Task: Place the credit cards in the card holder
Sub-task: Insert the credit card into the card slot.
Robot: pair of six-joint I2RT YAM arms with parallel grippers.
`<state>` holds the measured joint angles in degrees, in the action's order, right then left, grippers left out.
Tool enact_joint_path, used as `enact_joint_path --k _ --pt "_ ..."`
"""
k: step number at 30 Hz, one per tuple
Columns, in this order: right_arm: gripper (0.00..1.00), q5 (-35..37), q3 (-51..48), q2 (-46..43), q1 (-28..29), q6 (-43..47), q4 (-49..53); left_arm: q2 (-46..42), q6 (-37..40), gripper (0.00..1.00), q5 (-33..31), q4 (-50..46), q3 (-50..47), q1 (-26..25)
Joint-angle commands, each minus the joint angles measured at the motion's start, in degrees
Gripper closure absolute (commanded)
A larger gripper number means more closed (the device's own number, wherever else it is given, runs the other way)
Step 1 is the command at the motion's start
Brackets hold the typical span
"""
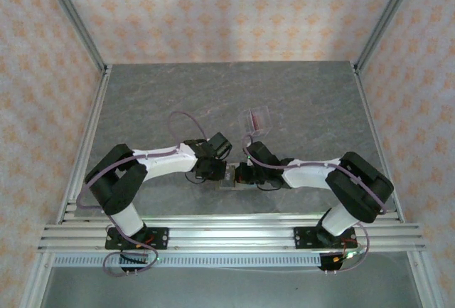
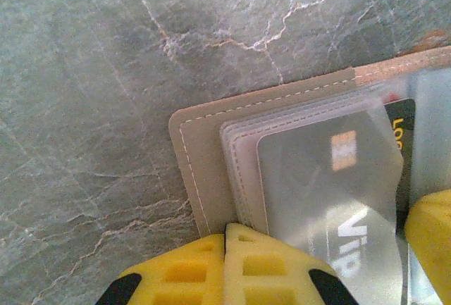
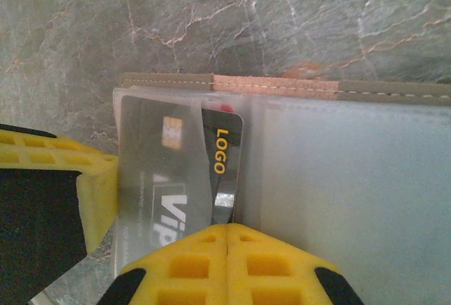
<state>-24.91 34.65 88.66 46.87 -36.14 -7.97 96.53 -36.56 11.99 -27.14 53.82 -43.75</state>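
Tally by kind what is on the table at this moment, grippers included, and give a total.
Card holder: 1
Dark card marked LOGO: 1 clearly seen; a red sliver behind it may be another
Grey card marked Vip: 1
Clear rack: 1
Red card in the rack: at least 1
Grippers: 2, the left gripper and the right gripper
Total: at least 7
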Motion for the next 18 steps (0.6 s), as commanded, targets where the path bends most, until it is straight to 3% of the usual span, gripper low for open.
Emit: enact_joint_path --k 1,10,18 --pt "0.96 1.0 1.1 -0.1 1.4 -1.0 -1.8 3.1 -0.1 1.0 0.4 1.7 -2.5 0.2" --pt "0.87 2.8 4.4 -1.8 1.4 1.6 4.3 2.9 -0.2 1.0 0.3 1.6 -2.5 0.2" --pt "0.71 14.0 10.6 -7.9 -0.5 7.8 22.2 2.5 0.1 1.0 0.1 1.7 -2.9 0.1"
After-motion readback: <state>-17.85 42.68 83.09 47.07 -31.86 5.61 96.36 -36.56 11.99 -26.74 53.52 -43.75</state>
